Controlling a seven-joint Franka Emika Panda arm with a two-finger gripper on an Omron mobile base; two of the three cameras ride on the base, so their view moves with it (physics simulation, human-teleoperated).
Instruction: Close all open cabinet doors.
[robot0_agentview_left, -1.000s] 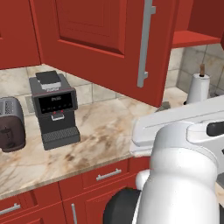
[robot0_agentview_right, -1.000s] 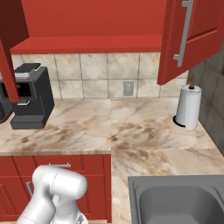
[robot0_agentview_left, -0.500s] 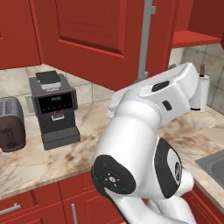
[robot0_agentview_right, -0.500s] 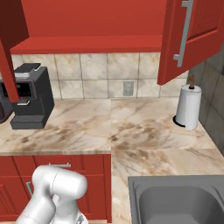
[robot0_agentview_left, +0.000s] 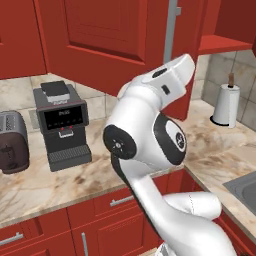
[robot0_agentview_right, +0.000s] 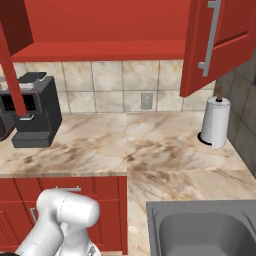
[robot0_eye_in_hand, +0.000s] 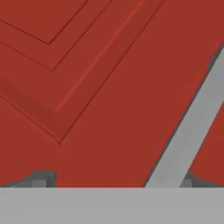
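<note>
gripper (robot0_eye_in_hand: 113, 181) jaws spread wide, nothing between them, tips right up against the open left cabinet door (robot0_agentview_left: 110, 40), probably touching, too close to tell. grey bar handle (robot0_eye_in_hand: 192, 127) runs just beside one tip. right cabinet door (robot0_agentview_right: 220, 40) also swung open above paper towel roll (robot0_agentview_right: 215, 122).

End effector (robot0_eye_in_hand: 113, 180) raised, jaws wide

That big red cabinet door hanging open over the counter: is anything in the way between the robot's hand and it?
Nothing visible. In the hand view the open cabinet door and its grey bar handle lie straight ahead of the open hand. The coffee machine and paper towel roll stand lower, on the counter.
</note>
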